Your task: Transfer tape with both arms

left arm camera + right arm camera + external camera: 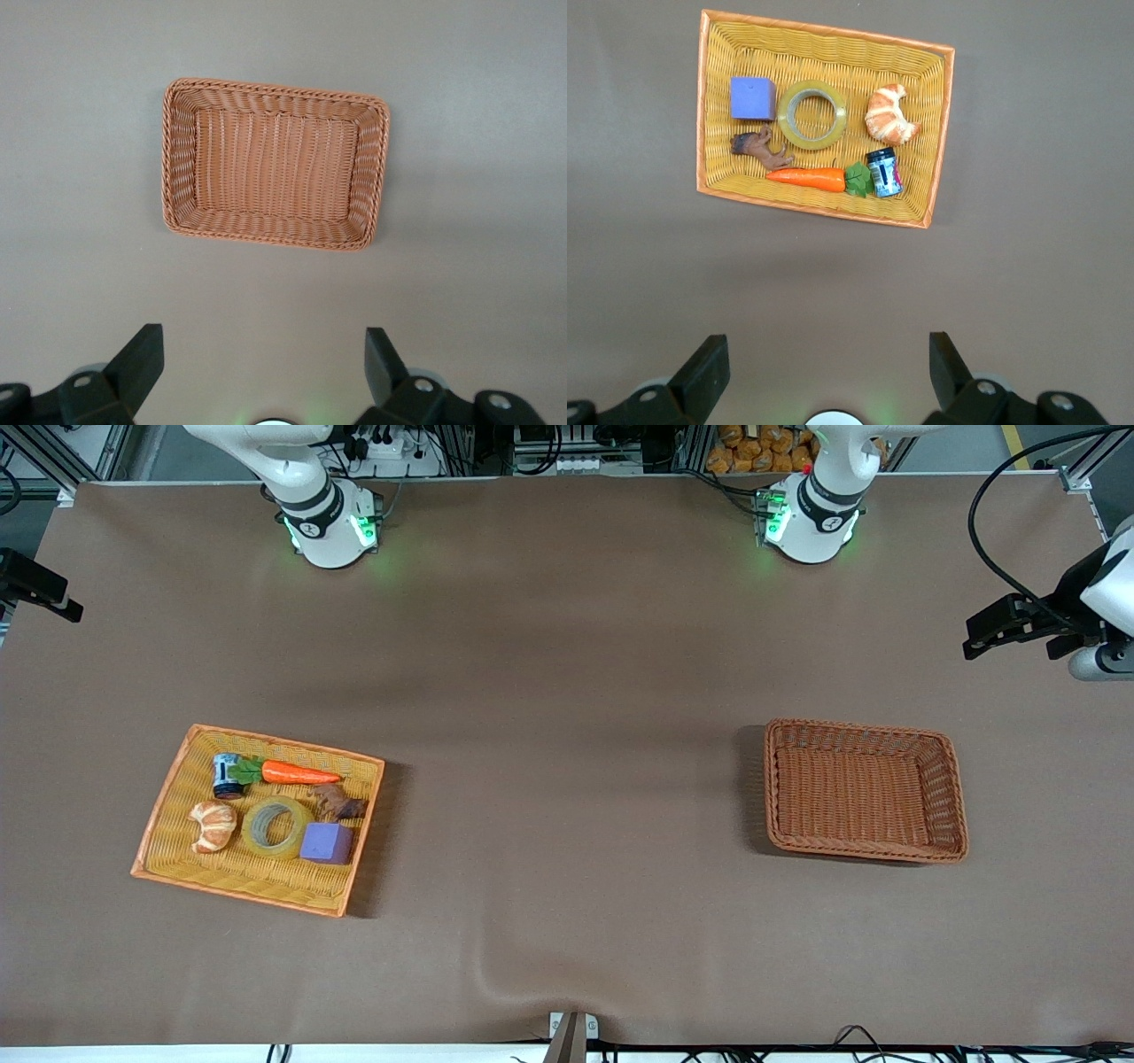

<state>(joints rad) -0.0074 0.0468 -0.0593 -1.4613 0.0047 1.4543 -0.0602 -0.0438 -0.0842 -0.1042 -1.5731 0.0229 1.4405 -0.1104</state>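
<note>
Nothing of the transfer looks done yet: the tape (277, 827) lies flat in the yellow tray (168, 841) toward the right arm's end of the tabletop (567, 691), untouched by either arm. Around it on a clock face in the front view, the purple cube (326, 842) touches it at about four o'clock, the croissant (213, 825) sits just beside it at nine o'clock, the carrot (297, 773) lies at twelve o'clock, a small jar (227, 775) at about eleven o'clock and a brown figure (338, 804) at about two o'clock. The brown basket (952, 797) toward the left arm's end stands empty and well apart from the tray, so it reads as the likely destination. Everything remains: picking the roll out, passing it between the arms and setting it down. The right gripper (824, 372) hangs high over bare tabletop beside the tray, jaws spread wide and holding nothing. The left gripper (264, 372) is likewise released and empty, over bare tabletop beside the basket. Both arms appear to be waiting at their start poses.
</note>
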